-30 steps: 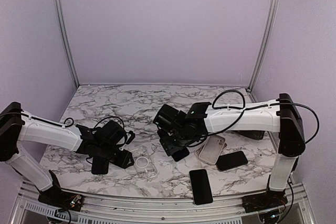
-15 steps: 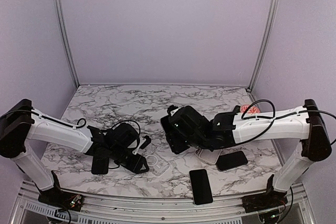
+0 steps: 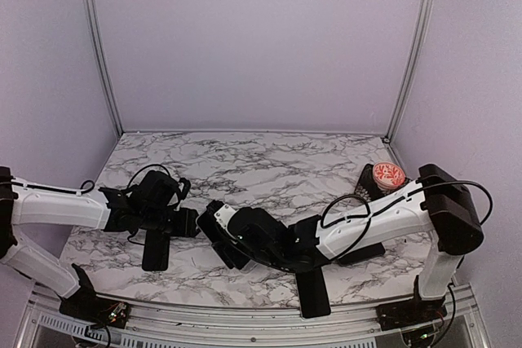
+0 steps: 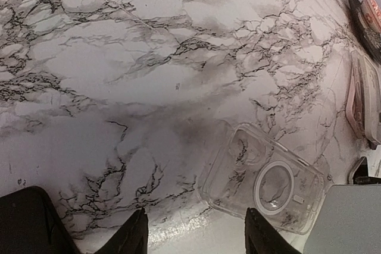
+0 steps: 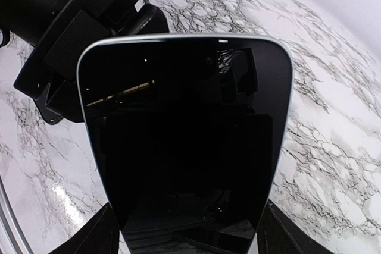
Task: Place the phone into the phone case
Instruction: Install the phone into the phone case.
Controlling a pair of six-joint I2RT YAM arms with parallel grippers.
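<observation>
The right gripper (image 5: 187, 233) clamped the phone (image 5: 184, 117); the left gripper (image 4: 193, 236), jaws apart, hovered by the clear case (image 4: 268, 179) at lower right. Unpinned, it could skid under pressure.

The phone (image 5: 186, 141) fills the middle of the right wrist view: dark blank screen, pale silver rim, rounded corners, clamped between the fingers of the right gripper (image 5: 189, 239). The clear phone case (image 4: 265, 185), which has a white ring, lies flat on the marble tabletop (image 4: 119, 57) at the lower right of the left wrist view.
</observation>
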